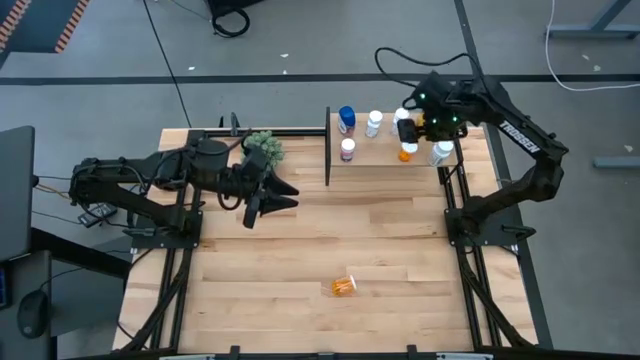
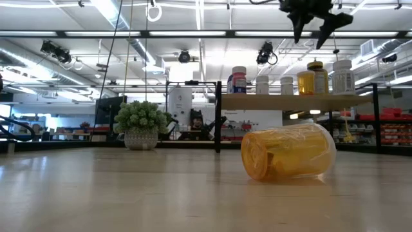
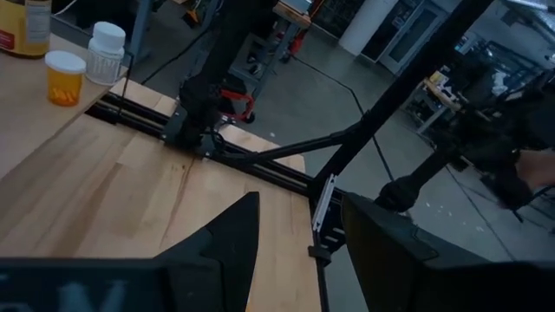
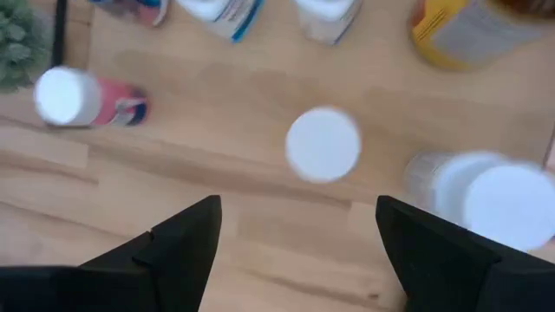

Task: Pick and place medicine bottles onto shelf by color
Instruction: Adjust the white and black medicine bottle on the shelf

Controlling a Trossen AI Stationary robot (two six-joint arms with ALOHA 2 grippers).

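Observation:
The light-wood shelf [image 1: 385, 155] stands at the table's far right and carries several upright medicine bottles: a blue one [image 1: 346, 118], white ones [image 1: 374, 123], a pink-labelled one [image 4: 87, 100], a large amber one [image 2: 313, 77] and a small orange, white-capped one [image 1: 405, 153]. My right gripper [image 4: 295, 251] hangs open above the shelf, pointing down, over the orange bottle's white cap [image 4: 323, 144] and clear of it. Another orange bottle [image 2: 288, 151] lies on its side on the table near the front edge. My left gripper [image 1: 285, 195] waits open over the table's middle left, holding nothing.
A green spiky plant in a pot [image 2: 140, 122] stands at the far edge, left of the shelf's black upright divider [image 1: 327, 145]. The wooden tabletop [image 1: 300, 250] lies bare between the lying bottle and the shelf.

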